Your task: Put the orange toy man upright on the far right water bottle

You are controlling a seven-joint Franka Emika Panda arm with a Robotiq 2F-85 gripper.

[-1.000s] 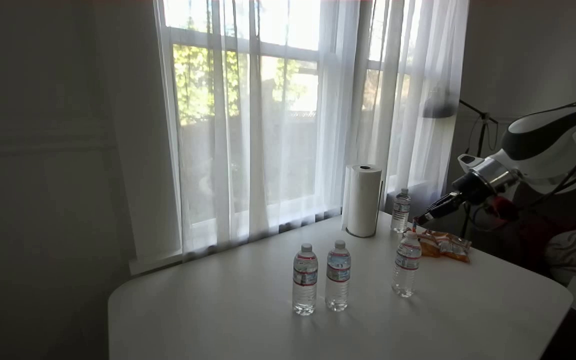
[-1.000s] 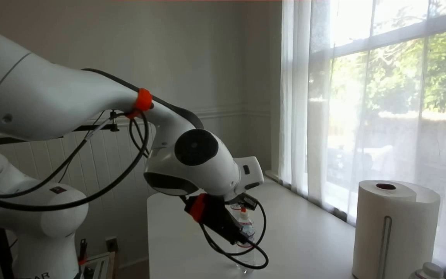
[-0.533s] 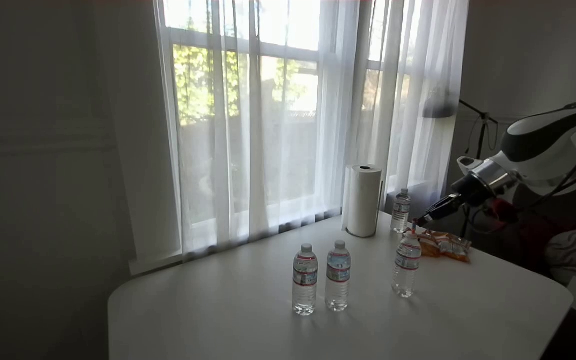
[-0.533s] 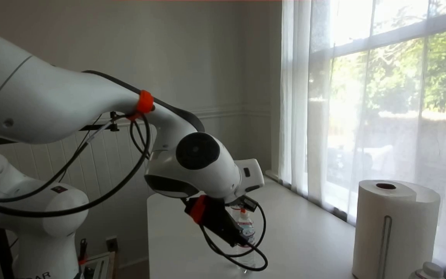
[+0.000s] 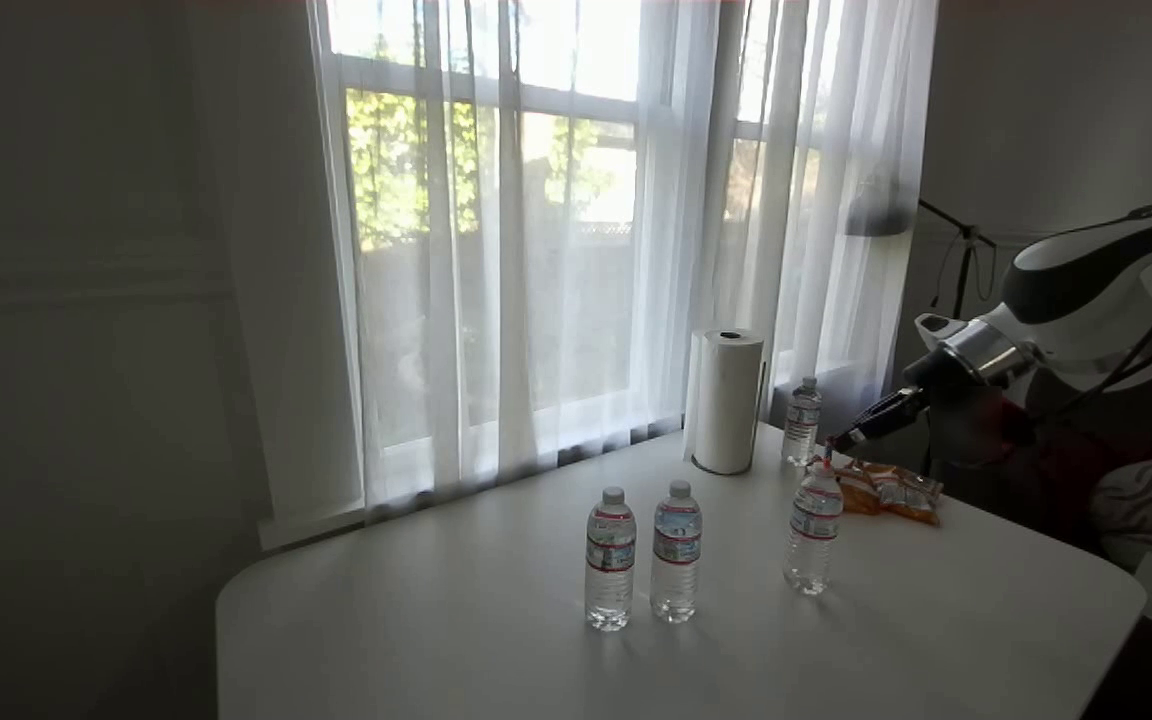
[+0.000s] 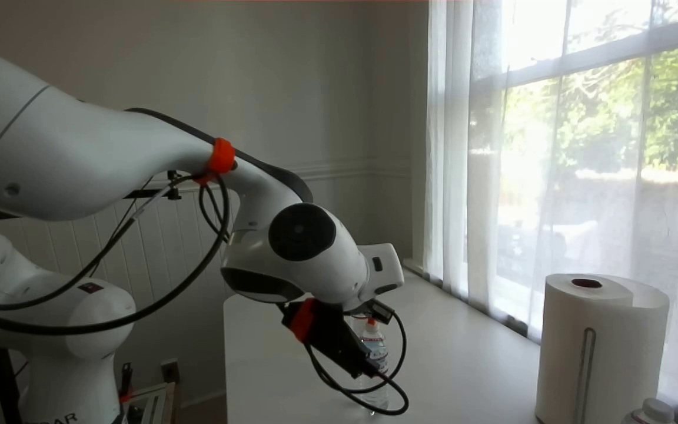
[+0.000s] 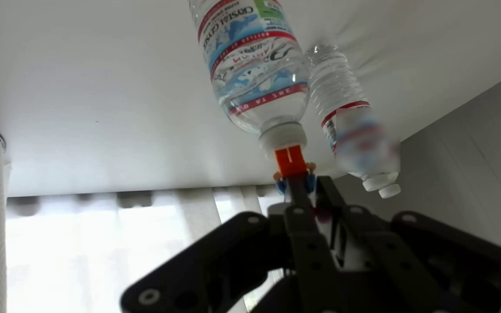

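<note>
My gripper (image 7: 312, 181) is shut on the orange toy man (image 7: 291, 160), with one finger across its blue torso. The toy is upright, its orange legs at the white cap of the far right water bottle (image 7: 255, 78). Whether the feet rest on the cap or hover just over it I cannot tell. In an exterior view the toy man (image 5: 828, 455) is a small red, blue and orange speck above that bottle (image 5: 813, 540). Seen in another exterior view, the wrist hides my fingers, but an orange bit of the toy (image 6: 371, 321) shows over the cap.
Two more bottles stand on the table, a left one (image 5: 610, 560) and its neighbour (image 5: 676, 552). A rear bottle (image 5: 802, 425) is beside the paper towel roll (image 5: 726, 405). Orange snack bags (image 5: 891, 490) lie behind the far right bottle. A cable (image 6: 404, 383) loops under the wrist.
The arm has come down slightly, and the toy man has sunk a little with it toward the bottle cap. My grip has stayed the same. The bottles have not moved.
</note>
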